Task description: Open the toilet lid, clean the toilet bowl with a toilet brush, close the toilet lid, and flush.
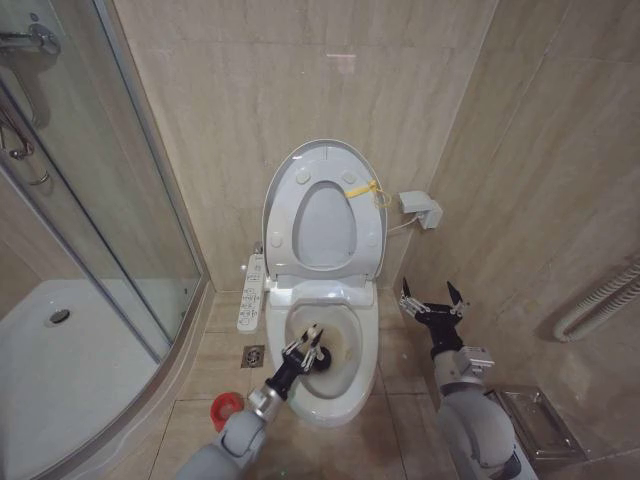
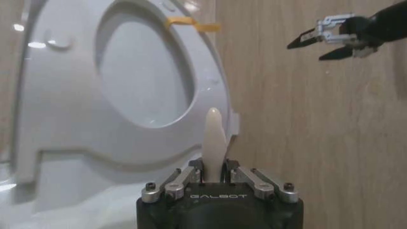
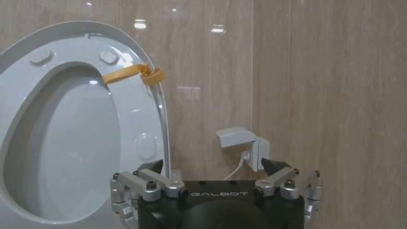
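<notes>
Now, step in hand: the scrubbing is going on, with lid-closing and flushing not yet done
Toilet bowl: standing open against the tiled wall, with the button panel lying along its left side
Toilet lid: leaning upright against the wall, with the seat ring raised against it and a yellow tie hanging on the ring's right edge
Left gripper: reaching down into the bowl, clenching on the toilet brush, whose white handle is poking up between the fingers in the left wrist view; the black head is sitting low in the basin
Right gripper: hovering to the right of the bowl, fingers spread wide and grasping nothing
Red cup holder: waiting on the floor, left of the pedestal
Next move, as I judge it: sweeping the bristles round the basin wall while keeping the grip firm, since the thin handle could twist
</notes>
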